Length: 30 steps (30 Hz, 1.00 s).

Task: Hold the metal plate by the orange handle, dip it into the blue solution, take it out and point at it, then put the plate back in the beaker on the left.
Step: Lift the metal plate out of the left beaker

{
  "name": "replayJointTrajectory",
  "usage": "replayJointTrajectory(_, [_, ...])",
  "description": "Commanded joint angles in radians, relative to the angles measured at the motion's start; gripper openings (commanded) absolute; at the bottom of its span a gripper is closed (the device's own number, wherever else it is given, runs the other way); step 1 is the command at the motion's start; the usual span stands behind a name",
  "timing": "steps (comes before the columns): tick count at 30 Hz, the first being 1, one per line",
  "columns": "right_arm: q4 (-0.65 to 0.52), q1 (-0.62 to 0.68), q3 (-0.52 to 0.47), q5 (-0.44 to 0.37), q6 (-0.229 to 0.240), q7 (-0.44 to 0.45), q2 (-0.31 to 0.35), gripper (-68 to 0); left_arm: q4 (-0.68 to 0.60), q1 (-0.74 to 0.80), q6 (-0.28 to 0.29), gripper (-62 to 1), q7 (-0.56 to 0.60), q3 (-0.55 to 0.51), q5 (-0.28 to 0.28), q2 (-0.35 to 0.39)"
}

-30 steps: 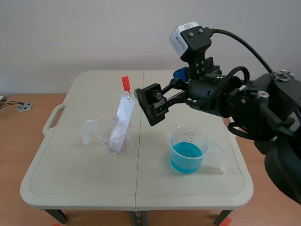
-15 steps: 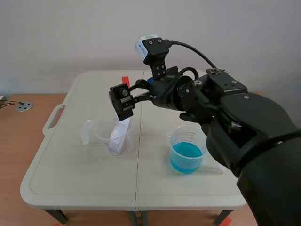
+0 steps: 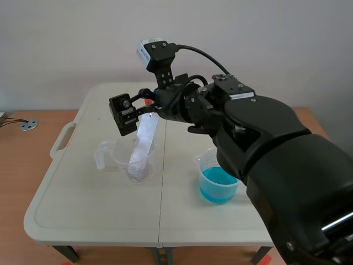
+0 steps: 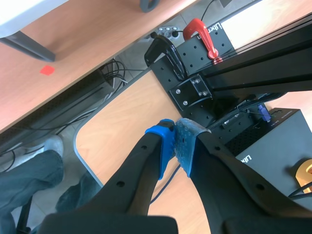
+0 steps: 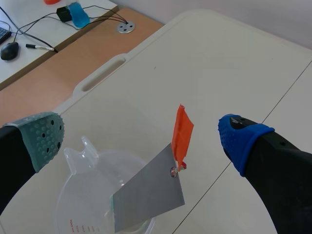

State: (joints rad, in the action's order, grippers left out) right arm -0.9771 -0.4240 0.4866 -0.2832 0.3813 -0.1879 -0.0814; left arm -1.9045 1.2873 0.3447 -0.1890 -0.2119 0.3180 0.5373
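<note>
Right gripper (image 3: 140, 105) hangs open in the upper middle of the scene view, its arm coming in from the right of the frame and reaching past the centre. The near finger stands in front of the top of the metal plate (image 3: 144, 141), so the scene view does not tell how the fingers sit about the handle. The right wrist view settles that: the grey-green pad (image 5: 46, 139) and the blue pad (image 5: 239, 139) stand well apart on either side of the orange handle (image 5: 182, 136), neither one touching it. The plate leans tilted in the clear beaker (image 3: 118, 157) at centre left of the table (image 3: 83, 210), handle uppermost. Only the scene view shows the second beaker (image 3: 237, 165), at lower right of centre, holding the blue solution (image 3: 218, 185). The left gripper (image 4: 175, 146) appears in its own wrist view alone, its pads pressed together on nothing, over a wooden desk top and a black frame (image 4: 234, 73).
</note>
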Motion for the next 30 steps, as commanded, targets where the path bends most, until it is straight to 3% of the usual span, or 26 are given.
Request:
replayJointTrajectory(1, [-0.016,-0.026,-0.001,-0.007,0.004,0.016,-0.011,-1.2,-0.008,0.006,0.006,-56.0,0.012,0.003,0.007,-0.005])
replayJointTrajectory(3, [-0.013,-0.025,-0.001,-0.007,0.004,0.021,-0.011,-2.7,-0.008,0.006,0.006,-56.0,0.012,0.003,0.007,-0.005])
replayJointTrajectory(18, [-0.013,-0.025,-0.001,-0.007,0.005,0.027,-0.01,-35.0,-0.008,0.006,0.006,-56.0,0.012,0.003,0.007,-0.005])
replayJointTrajectory(24, [-0.013,-0.025,-0.001,-0.007,0.009,0.03,-0.01,-43.9,-0.008,0.006,0.006,-56.0,0.012,0.003,0.007,-0.005])
replayJointTrajectory(30, [-0.013,-0.025,-0.001,-0.007,0.019,0.03,-0.01,-61.8,-0.008,0.006,0.006,-56.0,0.011,0.003,0.007,-0.005])
